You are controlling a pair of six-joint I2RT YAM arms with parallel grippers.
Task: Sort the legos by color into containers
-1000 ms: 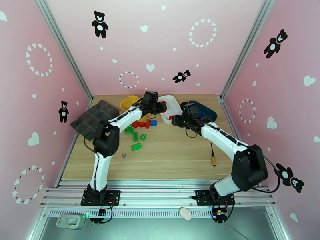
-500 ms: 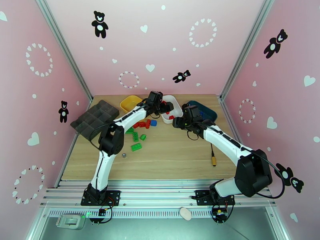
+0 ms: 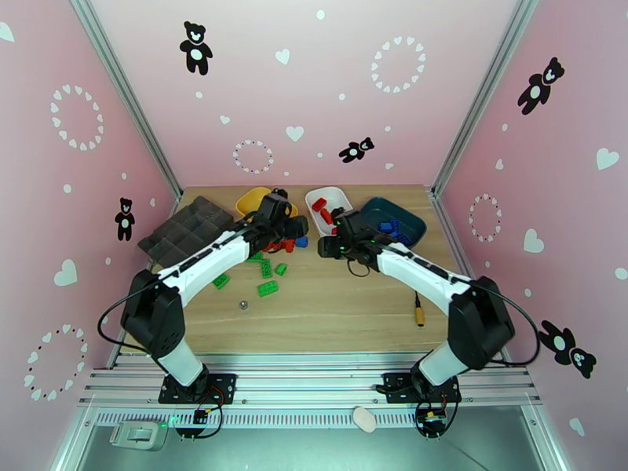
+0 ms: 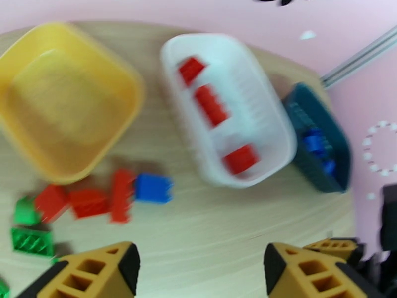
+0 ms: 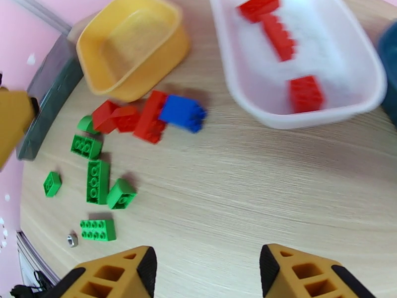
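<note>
Hanging above the table [image 5: 248, 194], the left gripper [image 4: 198, 266] and right gripper [image 5: 207, 269] both gaped empty; three red legos [image 5: 306, 93] lay in the white tray [image 5: 317, 117].

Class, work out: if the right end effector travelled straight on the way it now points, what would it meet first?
Probably bare table, just short of the blue lego near the white tray; depth is uncertain.

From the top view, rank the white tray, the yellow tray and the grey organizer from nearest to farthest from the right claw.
1. The white tray, just behind the right claw.
2. The yellow tray, farther off to the back left.
3. The grey organizer, at the table's far left side.
</note>
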